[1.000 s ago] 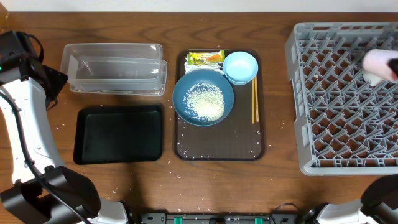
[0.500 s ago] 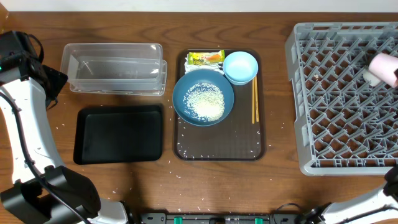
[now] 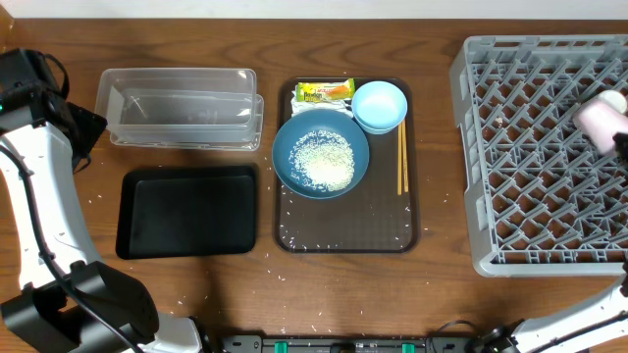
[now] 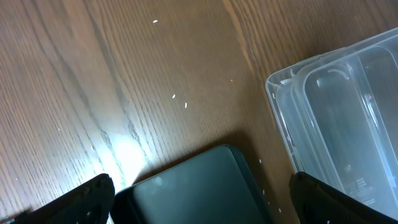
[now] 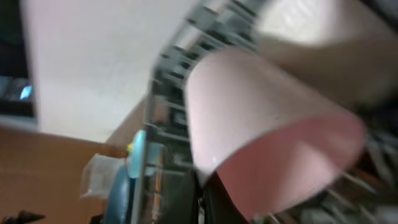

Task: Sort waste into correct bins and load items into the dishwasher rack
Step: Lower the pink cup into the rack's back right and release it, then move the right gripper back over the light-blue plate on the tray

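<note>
One thing only is hanging over the dishwasher rack: the pink cup, tilted, with the right gripper pinching it tight. The left gripper is holding its fingers wide apart on nothing, beside the clear tub and black tray, both lying bare. The dark-blue bowl is holding rice, and the light-blue bowl, wrapper and chopsticks are waiting on the brown tray.

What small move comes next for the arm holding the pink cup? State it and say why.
Probably lower the small pink cup onto the pegs of the large light-grey lattice rack. The right gripper is shut on it, tilted, over the rack's right side, not yet released.
</note>
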